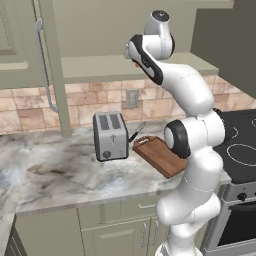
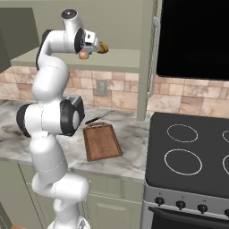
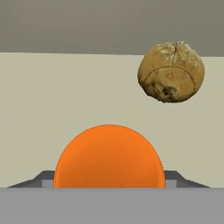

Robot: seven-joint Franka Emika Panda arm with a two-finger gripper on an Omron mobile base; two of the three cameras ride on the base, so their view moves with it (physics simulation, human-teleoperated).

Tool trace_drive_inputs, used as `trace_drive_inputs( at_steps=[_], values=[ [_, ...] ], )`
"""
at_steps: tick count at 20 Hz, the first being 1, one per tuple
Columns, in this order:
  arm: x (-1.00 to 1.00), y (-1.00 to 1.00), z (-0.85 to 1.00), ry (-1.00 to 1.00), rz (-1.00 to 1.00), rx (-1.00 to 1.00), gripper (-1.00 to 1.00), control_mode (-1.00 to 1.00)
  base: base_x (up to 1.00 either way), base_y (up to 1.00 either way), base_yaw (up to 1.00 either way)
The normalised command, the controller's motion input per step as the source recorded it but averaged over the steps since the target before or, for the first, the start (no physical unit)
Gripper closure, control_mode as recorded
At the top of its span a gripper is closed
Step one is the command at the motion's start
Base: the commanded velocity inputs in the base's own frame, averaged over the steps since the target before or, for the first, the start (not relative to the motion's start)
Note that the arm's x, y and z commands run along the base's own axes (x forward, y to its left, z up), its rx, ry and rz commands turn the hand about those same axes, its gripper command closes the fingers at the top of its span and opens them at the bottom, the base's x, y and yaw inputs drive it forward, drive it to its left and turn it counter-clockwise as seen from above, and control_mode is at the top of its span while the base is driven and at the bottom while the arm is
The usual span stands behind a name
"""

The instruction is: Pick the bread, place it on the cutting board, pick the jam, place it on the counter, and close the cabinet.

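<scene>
— Olive-green wall cabinet (image 2: pixel 120 58) up there, door open. What's on the shelf?

— Small orange cylindrical jam jar (image 3: pixel 109 156), and a round golden-brown bread bun (image 3: pixel 171 71) just beyond it. The robot's gripper (image 2: pixel 91 48) is right at the jar, fingers either side; whether it's pinched tight I can't tell.

— And below?

— Reddish-brown wooden cutting board (image 1: pixel 161 156) lies bare on the marbled grey stone counter (image 1: pixel 65 175), beside a silver toaster (image 1: pixel 110 135) and a dark knife (image 2: pixel 99 117).

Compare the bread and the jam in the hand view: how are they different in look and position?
The jam is smooth, plain orange and sits low, nearest the camera; the bread is rough, cracked, golden-brown and lies higher and to the right. The jam looks larger there. Both are rounded and sit in the cabinet.
</scene>
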Motion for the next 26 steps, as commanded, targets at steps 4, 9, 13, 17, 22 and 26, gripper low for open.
trace_drive_inputs(
  at_steps=[4, 9, 13, 17, 22, 26],
  values=[
    [-0.41, 0.00, -0.13, 0.00, 0.00, 0.00, 1.00, -1.00, 0.00, 0.00, 0.00],
    [-0.52, 0.00, -0.18, -0.01, 0.00, 0.00, 1.00, -1.00, 0.00, 0.00, 0.00],
    [-0.52, 0.00, -0.16, -0.01, 0.00, 0.00, 1.00, -1.00, 0.00, 0.00, 0.00],
    [-0.60, 0.00, -0.03, 0.00, 0.00, 0.00, 1.00, -1.00, 0.00, 0.00, 0.00],
    [-0.80, 0.00, 0.00, 0.00, 0.00, 0.00, 1.00, -1.00, 0.00, 0.00, 0.00],
    [-0.86, 0.00, 0.00, 0.00, 0.00, 0.00, 1.00, -1.00, 0.00, 0.00, 0.00]
  ],
)
